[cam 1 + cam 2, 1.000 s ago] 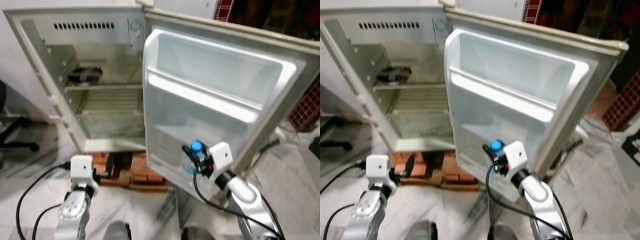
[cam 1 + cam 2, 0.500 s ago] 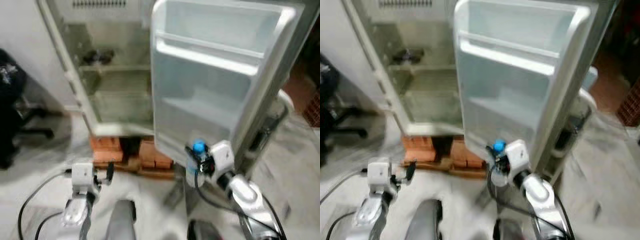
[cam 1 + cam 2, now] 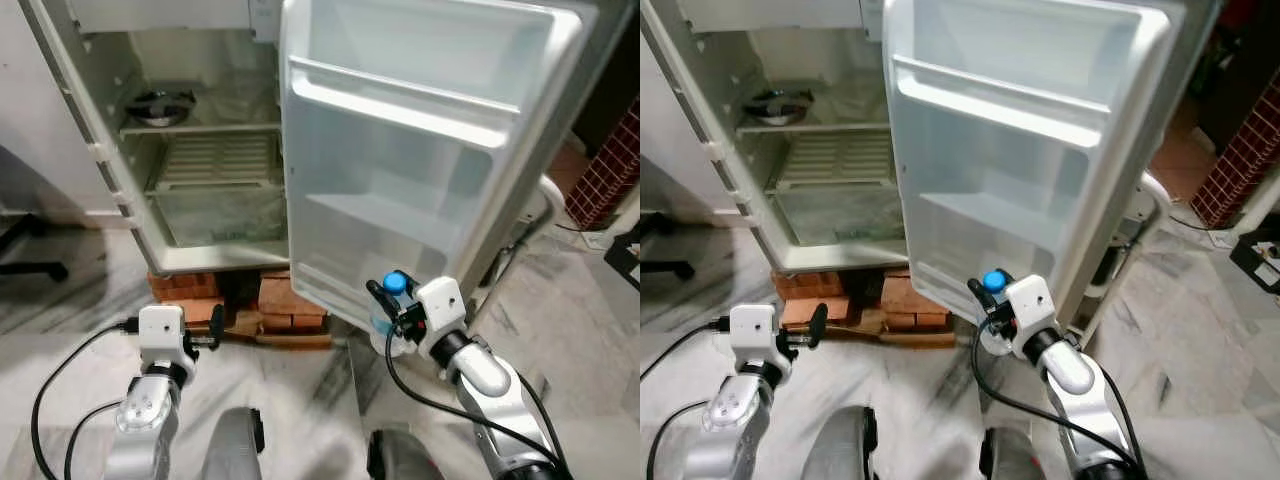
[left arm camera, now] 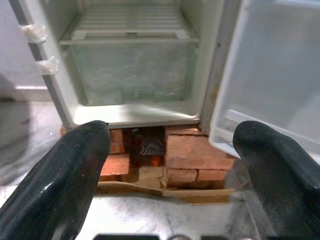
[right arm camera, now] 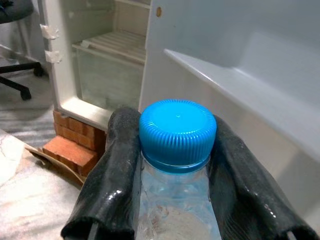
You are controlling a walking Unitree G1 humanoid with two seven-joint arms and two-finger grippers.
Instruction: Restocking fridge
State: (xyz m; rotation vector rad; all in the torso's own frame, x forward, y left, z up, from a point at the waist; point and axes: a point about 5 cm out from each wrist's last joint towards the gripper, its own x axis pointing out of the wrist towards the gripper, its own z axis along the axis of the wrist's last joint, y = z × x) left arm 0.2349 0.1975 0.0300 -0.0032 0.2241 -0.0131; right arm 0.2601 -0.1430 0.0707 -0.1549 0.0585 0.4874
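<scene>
Item 1, bottle point(image 5: 176, 165): clear plastic, ribbed blue cap point(image 3: 394, 283), water inside. My right gripper point(image 3: 388, 305) holds it upright, my two black fingers point(image 5: 114, 170) pinching it on either side just under the cap. It sits low in front of the open fridge door point(image 3: 420, 170), just beside the door's bottom edge, above the floor.

Item 2, left gripper point(image 4: 170, 175): my fingers point(image 4: 65, 175) are spread wide apart with nothing between them, held low over the floor and aimed at the fridge's base.

Item 3, floor point(image 3: 300, 390): pale marble with grey veins. Black cables point(image 3: 55, 380) trail from both my wrists.

Item 4, bricks point(image 4: 192, 157): red, stacked under the front edge of the fridge, with a flattened strip of cardboard point(image 4: 165, 191) lying before them.

Item 5, fridge door: white inner liner, swung open towards me, with moulded door shelves point(image 3: 400, 105) one above another; those I can see carry nothing. The door stands between the bottle and the right part of the room.

Item 6, fridge point(image 3: 190, 150): white cabinet, open. A clear crisper drawer point(image 4: 132, 75) at the bottom, a ribbed shelf point(image 3: 215, 160) over it, and a round dark dish point(image 3: 158, 104) on the upper shelf near its left edge.

Item 7, office chair base point(image 3: 30, 268): black, at the far left beside the fridge wall.
</scene>
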